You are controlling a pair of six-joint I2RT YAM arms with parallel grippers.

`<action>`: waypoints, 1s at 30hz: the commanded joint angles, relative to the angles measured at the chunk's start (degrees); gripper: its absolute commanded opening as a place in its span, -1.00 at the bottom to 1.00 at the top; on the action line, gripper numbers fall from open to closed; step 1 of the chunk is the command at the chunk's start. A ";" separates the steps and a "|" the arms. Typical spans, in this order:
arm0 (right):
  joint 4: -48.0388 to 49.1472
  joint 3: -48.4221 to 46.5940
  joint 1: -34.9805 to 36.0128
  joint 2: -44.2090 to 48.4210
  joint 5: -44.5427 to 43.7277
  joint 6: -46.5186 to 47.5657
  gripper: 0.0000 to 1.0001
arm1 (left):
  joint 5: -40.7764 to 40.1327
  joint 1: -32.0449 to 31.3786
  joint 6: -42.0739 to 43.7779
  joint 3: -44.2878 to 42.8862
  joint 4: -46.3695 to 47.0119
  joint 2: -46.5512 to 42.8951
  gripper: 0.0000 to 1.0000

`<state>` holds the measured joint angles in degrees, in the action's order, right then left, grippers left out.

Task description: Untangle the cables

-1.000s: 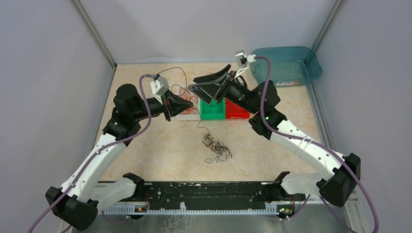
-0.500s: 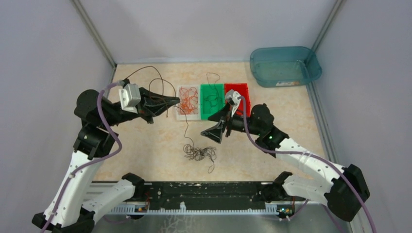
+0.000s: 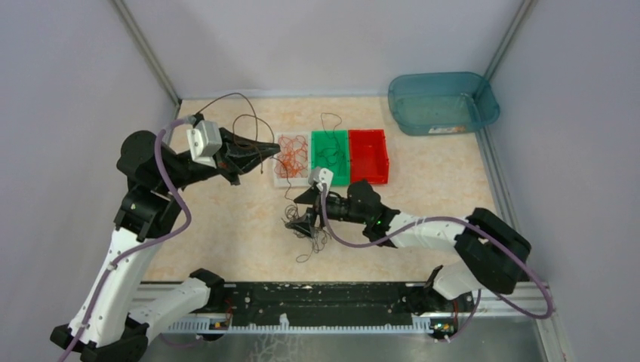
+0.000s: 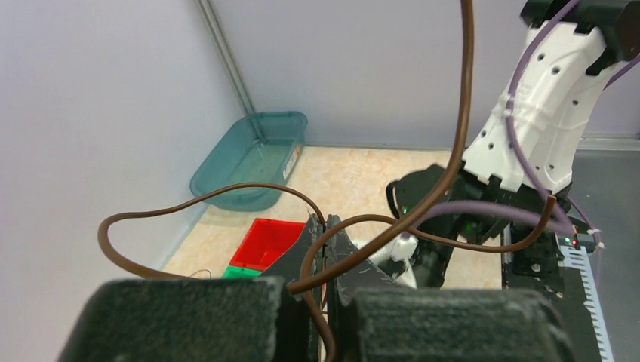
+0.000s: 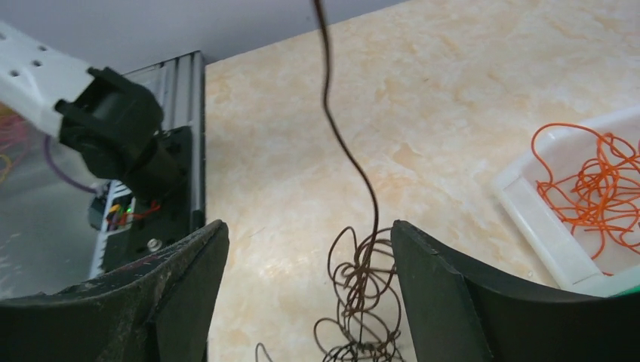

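Note:
My left gripper [image 3: 266, 151] hovers left of the trays, shut on a dark brown cable [image 3: 243, 115] that loops above it. One strand drops from it to a dark tangle of cables [image 3: 308, 226] on the table. In the left wrist view the fingertips [image 4: 326, 222] pinch that brown cable [image 4: 226, 193]. My right gripper [image 3: 302, 220] lies low at the tangle, open. The right wrist view shows the tangle [image 5: 364, 290] between its wide fingers [image 5: 308, 230], nearer the right one, with a strand rising out of it. Orange cables [image 3: 293, 154] fill the white tray [image 5: 537, 220].
The white tray [image 3: 281, 179], a green tray [image 3: 340, 178] holding a dark cable, and a red tray [image 3: 368, 158] sit in a row at mid-table. A teal bin [image 3: 441, 102] stands at the back right. Walls close in both sides.
My right arm came down from over the trays to the tangle, jaws open. My left arm pulled back left with the brown cable, and the tangle slid left.

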<state>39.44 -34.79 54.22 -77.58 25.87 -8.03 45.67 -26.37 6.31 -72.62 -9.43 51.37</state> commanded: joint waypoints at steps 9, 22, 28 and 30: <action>19.53 -6.92 1.88 -14.87 -4.20 -1.96 0.14 | -0.39 -0.22 2.36 -7.77 -0.60 1.15 -1.00; 34.28 7.15 2.06 -23.65 -10.67 -7.95 -0.27 | -13.15 -0.17 15.59 -20.01 10.10 4.87 -1.00; 34.44 10.53 2.03 -23.17 -14.18 -6.95 -0.27 | -19.10 -0.22 24.07 -26.43 17.78 7.11 -1.00; 34.74 11.87 2.07 -23.03 -15.12 -6.82 -0.28 | -20.97 -0.19 27.36 -29.27 20.98 8.13 -1.00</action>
<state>68.55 -24.67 55.75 -101.10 13.61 -15.14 30.46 -26.39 25.06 -96.84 2.33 58.30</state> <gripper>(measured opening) 0.363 0.008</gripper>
